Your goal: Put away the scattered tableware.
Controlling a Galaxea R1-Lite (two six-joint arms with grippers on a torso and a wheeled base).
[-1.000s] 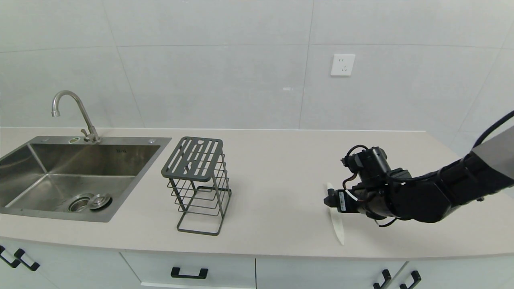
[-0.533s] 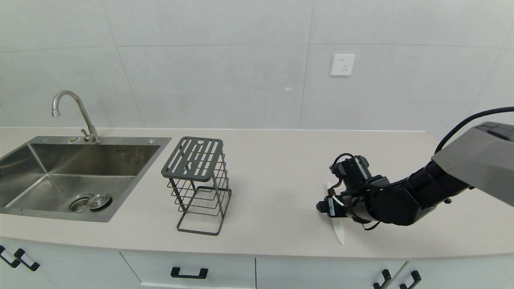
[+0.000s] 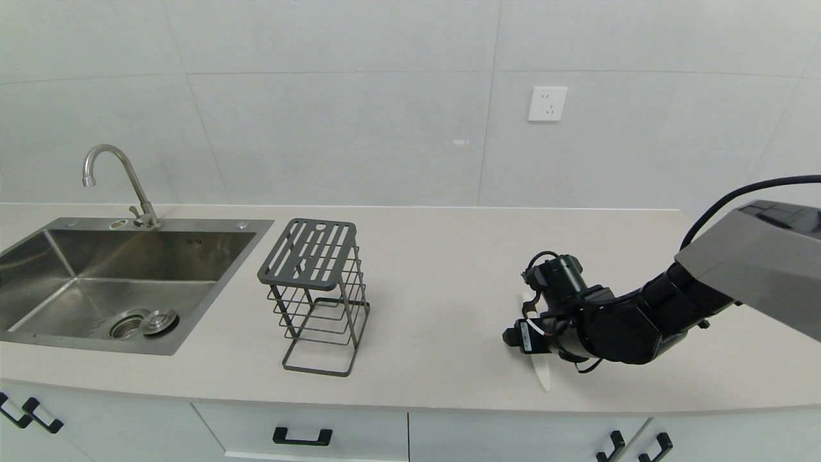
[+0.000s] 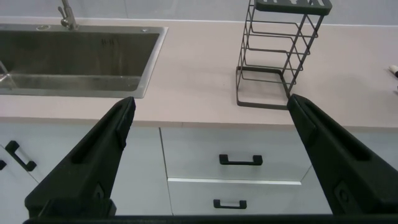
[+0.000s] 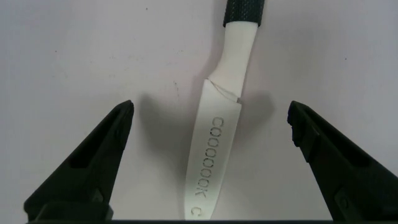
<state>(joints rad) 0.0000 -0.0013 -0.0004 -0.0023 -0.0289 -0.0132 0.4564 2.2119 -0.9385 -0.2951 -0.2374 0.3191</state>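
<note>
White knife (image 5: 214,149) lies flat near the counter's (image 3: 436,269) front edge, blade tip pointing at that edge. The right gripper (image 3: 521,338) hangs right over it, jaws wide open, one on each side of the blade. I'd shift to the textured dark handle, not the slick blade, and squeeze squarely. The wire rack (image 3: 314,295) sits well off toward the sink (image 3: 38,256).

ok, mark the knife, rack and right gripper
knife (image 5: 213,144), right wrist view, on the white blade.
rack (image 3: 295,280), head view, on the front edge of its top plate.
right gripper (image 5: 209,107), right wrist view, midway between its open fingertips, over the knife.
</note>
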